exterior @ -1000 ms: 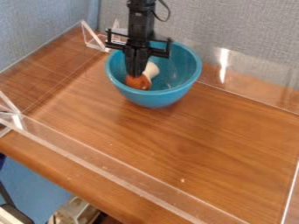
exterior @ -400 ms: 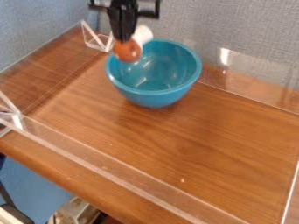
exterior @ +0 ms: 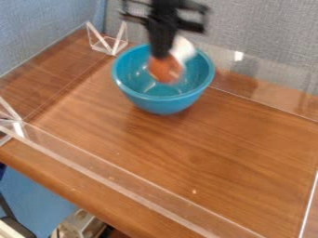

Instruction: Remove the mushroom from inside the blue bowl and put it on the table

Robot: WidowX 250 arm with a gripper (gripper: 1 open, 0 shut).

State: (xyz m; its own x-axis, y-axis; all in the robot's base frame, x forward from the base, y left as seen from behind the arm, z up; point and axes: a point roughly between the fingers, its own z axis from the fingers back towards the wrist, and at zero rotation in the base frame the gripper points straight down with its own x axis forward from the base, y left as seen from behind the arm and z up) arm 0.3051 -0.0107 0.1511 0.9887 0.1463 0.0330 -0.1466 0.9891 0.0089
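Though motion blur smears the black gripper (exterior: 165,58), it clearly points straight down over the blue bowl (exterior: 159,104), its fingers clamped together on the mushroom (exterior: 163,69). The mushroom hangs from the fingertips with its reddish-orange cap lowest and a patch of white showing slightly higher, just to the right. It appears against the bowl's inner far wall, about at the bowl's middle. Whether it is above the rim I cannot tell from this single view. The bowl stands upright on the far part of the table (exterior: 187,153), somewhat left of the middle. Low clear acrylic walls (exterior: 271,76) edge the wood-grain tabletop, and a grey-blue backdrop (exterior: 267,23) rises behind the far edge.
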